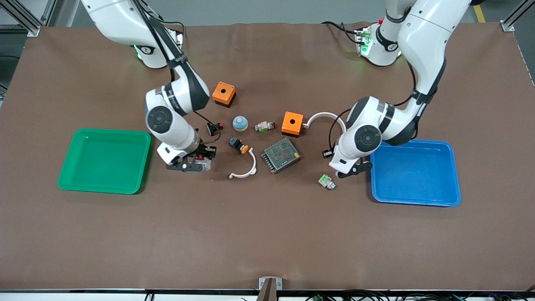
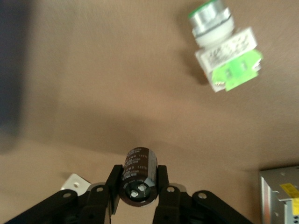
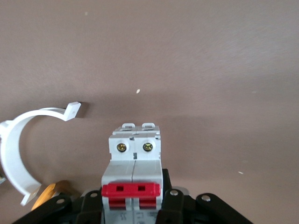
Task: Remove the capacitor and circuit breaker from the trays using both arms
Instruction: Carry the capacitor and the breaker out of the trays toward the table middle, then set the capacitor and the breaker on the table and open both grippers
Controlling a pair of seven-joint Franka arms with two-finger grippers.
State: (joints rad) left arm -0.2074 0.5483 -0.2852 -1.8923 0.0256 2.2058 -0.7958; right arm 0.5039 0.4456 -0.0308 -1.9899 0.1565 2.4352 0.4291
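Observation:
My left gripper (image 1: 351, 170) is shut on the capacitor (image 2: 138, 176), a small black cylinder with a silvery end, gripped between both fingers (image 2: 162, 179). It hangs over the table next to the blue tray (image 1: 416, 171). In the front view the capacitor is hidden under the hand. My right gripper (image 1: 191, 165) is shut on the breaker (image 3: 135, 161), a white block with a red toggle. The breaker also shows in the front view (image 1: 203, 161), between the green tray (image 1: 104, 161) and the middle of the table.
A white-and-green connector (image 1: 327, 181) lies just by the left gripper and shows in the left wrist view (image 2: 226, 51). Mid-table are a mesh power supply (image 1: 281, 155), two orange boxes (image 1: 224, 93) (image 1: 292, 123), a black push button (image 1: 238, 144) and white curved clips (image 1: 244, 169) (image 1: 322, 117).

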